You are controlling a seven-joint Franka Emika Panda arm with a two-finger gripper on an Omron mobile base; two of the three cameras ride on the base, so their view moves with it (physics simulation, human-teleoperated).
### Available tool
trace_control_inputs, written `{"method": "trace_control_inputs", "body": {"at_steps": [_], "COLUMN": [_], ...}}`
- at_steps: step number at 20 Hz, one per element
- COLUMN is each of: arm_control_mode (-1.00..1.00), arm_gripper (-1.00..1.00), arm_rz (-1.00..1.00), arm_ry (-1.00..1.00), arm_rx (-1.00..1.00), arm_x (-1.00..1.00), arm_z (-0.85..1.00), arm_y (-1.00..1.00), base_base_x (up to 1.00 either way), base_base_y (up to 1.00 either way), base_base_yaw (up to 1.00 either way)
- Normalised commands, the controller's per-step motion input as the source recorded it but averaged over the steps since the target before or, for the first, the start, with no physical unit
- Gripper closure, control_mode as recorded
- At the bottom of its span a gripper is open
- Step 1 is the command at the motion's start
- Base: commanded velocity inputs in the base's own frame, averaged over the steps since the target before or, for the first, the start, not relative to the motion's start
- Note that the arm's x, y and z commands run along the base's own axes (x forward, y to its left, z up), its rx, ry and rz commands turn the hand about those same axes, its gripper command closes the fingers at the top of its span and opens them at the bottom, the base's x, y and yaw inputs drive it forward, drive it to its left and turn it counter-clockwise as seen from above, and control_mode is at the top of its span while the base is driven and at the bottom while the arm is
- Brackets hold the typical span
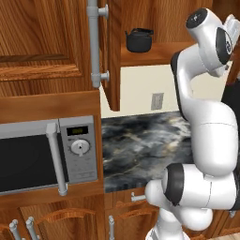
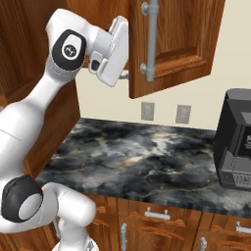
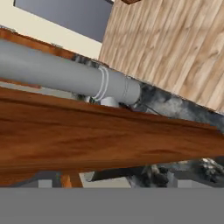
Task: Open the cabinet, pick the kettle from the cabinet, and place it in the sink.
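The cabinet (image 1: 154, 14) is open. One of its doors (image 1: 112, 51) is swung out edge-on, its long silver bar handle (image 1: 95, 42) facing left. The black kettle (image 1: 139, 40) sits upright on the shelf inside. In the right base view my gripper (image 2: 125, 66) is up at the free left edge of the other open door (image 2: 181, 39). The hand view looks along that door's wooden edge (image 3: 109, 135), with its grey bar handle (image 3: 65, 74) just beyond. I see nothing between the jaws, which stand open. The sink is out of view.
A dark marble counter (image 1: 136, 140) runs below the cabinet, with wall outlets (image 2: 147, 111) behind it. A microwave (image 1: 47, 154) is built in at the left. A black coffee machine (image 2: 235, 142) stands on the counter at the right. Drawers and low doors (image 2: 157, 220) lie under the counter.
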Motion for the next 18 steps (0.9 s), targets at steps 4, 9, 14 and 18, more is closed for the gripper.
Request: {"method": "trace_control_inputs", "body": {"at_steps": [4,9,14,18], "arm_control_mode": [-1.00,-1.00,-1.00,-1.00], "arm_gripper": [-1.00,-1.00,-1.00,-1.00], "arm_rz": [-0.12,-0.08,-0.07,-0.03], "arm_ry": [0.00,0.00,0.00,0.00], "arm_rx": [0.00,0.00,0.00,0.00], "arm_x": [-0.29,-0.29,-0.29,-0.31], "arm_z": [0.00,0.00,0.00,0.00], "arm_y": [-0.64,-0.68,-0.69,-0.72], "base_base_x": [0.00,0.00,0.00,0.00], "base_base_y": [0.00,0.00,0.00,0.00], "base_base_yaw": [0.00,0.00,0.00,0.00]}}
